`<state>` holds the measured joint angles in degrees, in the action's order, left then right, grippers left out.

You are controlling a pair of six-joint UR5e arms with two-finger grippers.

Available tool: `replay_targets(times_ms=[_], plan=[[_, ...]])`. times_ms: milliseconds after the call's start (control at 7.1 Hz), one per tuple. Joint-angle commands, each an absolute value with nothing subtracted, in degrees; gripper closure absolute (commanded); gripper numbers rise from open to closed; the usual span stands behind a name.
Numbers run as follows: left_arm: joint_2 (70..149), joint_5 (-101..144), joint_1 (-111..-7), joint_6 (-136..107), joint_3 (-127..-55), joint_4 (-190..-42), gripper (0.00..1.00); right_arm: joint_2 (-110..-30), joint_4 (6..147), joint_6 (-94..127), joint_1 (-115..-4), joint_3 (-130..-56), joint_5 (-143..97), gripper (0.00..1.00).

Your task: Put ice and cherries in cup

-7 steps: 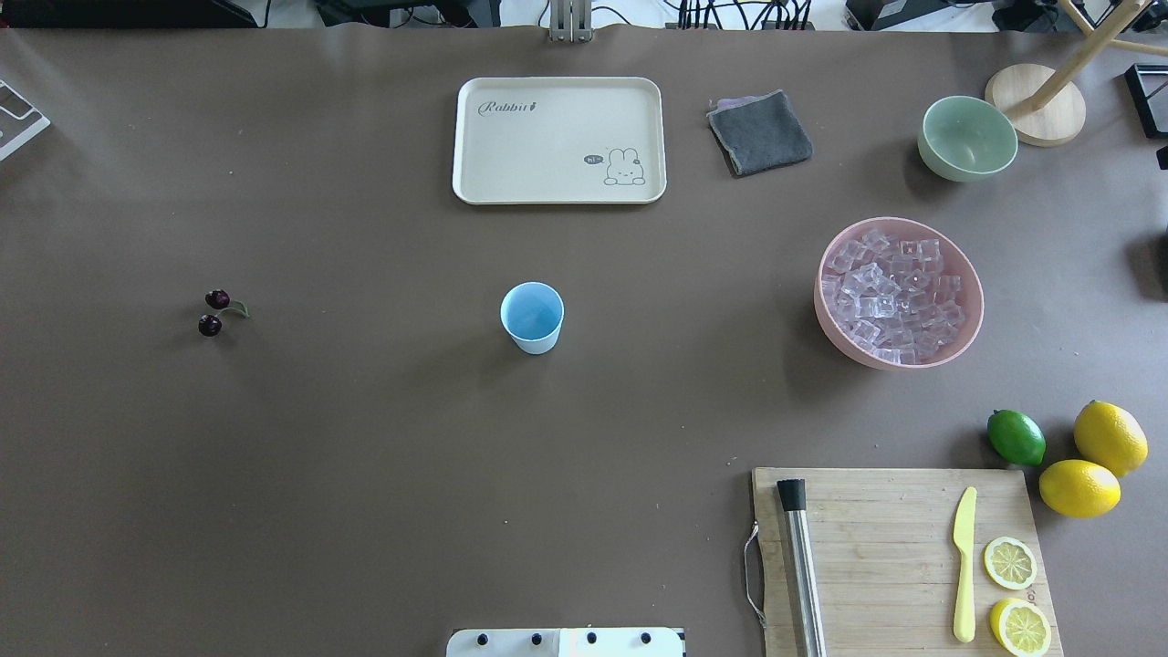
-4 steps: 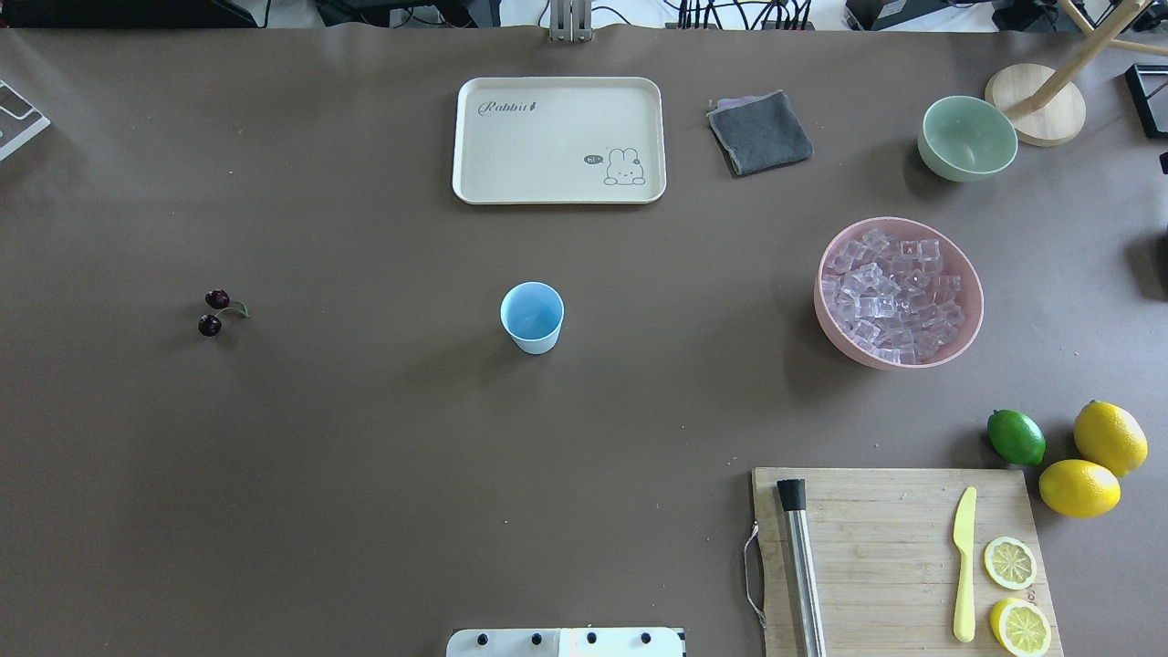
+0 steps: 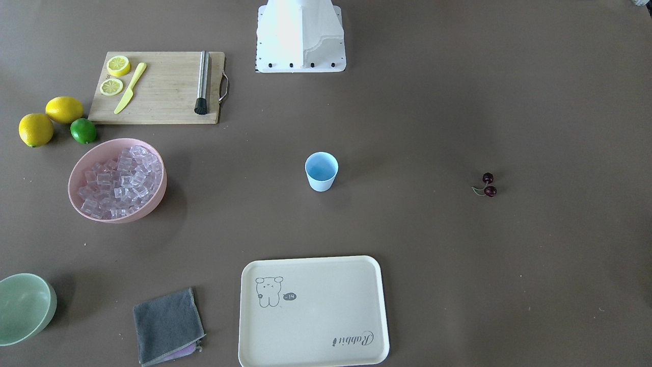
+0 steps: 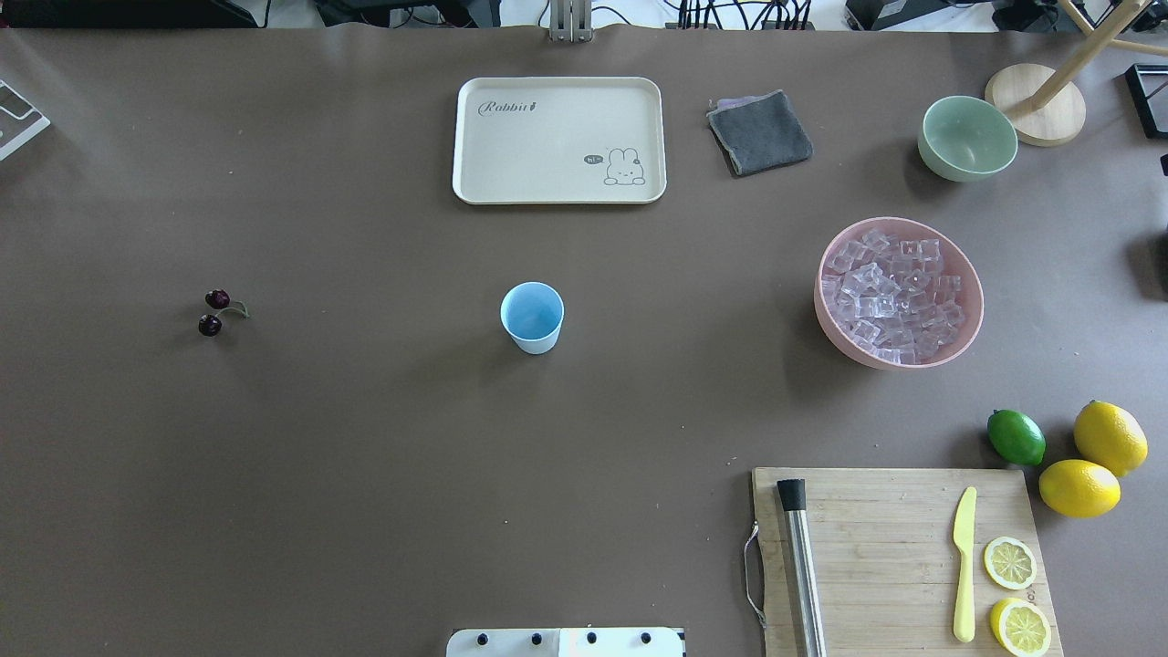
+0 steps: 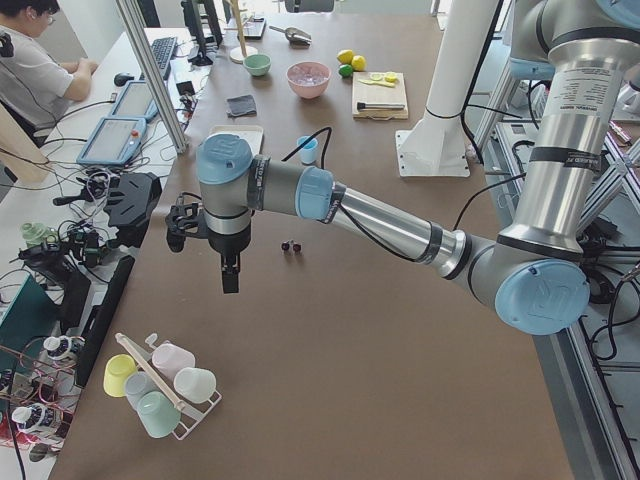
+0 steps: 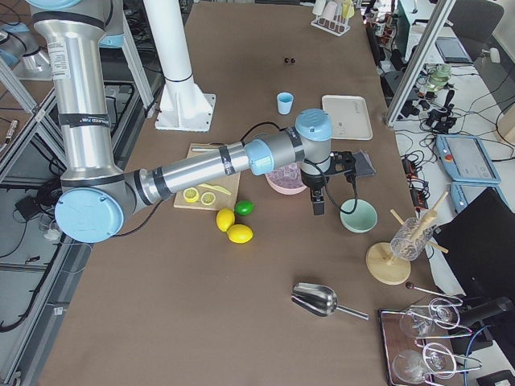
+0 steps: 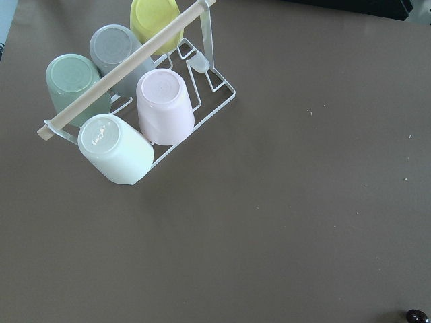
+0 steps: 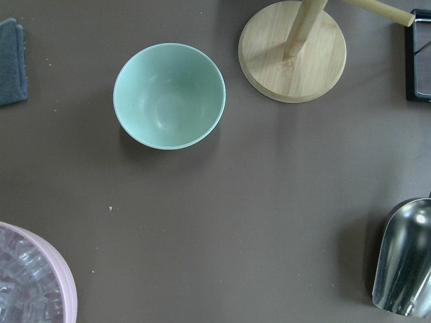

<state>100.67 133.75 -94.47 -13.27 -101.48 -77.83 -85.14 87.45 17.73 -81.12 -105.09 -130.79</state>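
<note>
The light-blue cup (image 4: 532, 315) stands upright mid-table and looks empty; it also shows in the front view (image 3: 321, 171). The two dark cherries (image 4: 214, 312) lie on the table far to its left. The ice (image 4: 890, 292) fills a pink bowl (image 4: 835, 342) to the cup's right. Neither arm shows in the overhead or front views. In the left side view my left gripper (image 5: 230, 280) hangs above the table near the cherries (image 5: 291, 246). In the right side view my right gripper (image 6: 319, 207) hangs between the pink bowl and a mint-green bowl (image 6: 358, 217). I cannot tell whether either is open or shut.
A cream tray (image 4: 558, 139), a grey cloth (image 4: 759, 132) and the mint-green bowl (image 4: 967, 137) lie at the far side. A cutting board (image 4: 894, 557) holds a knife, lemon slices and a metal rod. A lime and lemons, a metal scoop (image 8: 404, 259) and a cup rack (image 7: 135, 101) are nearby.
</note>
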Motion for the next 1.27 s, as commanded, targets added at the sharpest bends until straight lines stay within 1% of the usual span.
replay_targets(times_ms=[0, 422, 845, 985, 1126], plan=[[100.63, 133.86, -94.40, -13.45, -103.95, -77.44, 0.02, -85.86, 87.45, 17.84, -81.12, -105.73, -131.13, 0.00], [100.64, 133.33, -94.04, -12.92, -104.24, -78.31, 0.02, -86.22, 88.06, 17.93, -81.65, -108.88, -131.22, 0.00], [98.00, 133.42, -94.04, -12.92, -104.15, -78.49, 0.02, -84.38, 88.33, 18.10, -80.08, -109.07, -132.70, 0.00], [94.78, 133.50, -94.04, -13.01, -103.98, -81.36, 0.02, -83.24, 87.81, 18.11, -77.98, -109.33, -133.76, 0.00], [92.22, 133.51, -94.04, -13.70, -104.15, -87.48, 0.02, -80.88, 88.15, 18.28, -74.48, -109.16, -133.33, 0.00]])
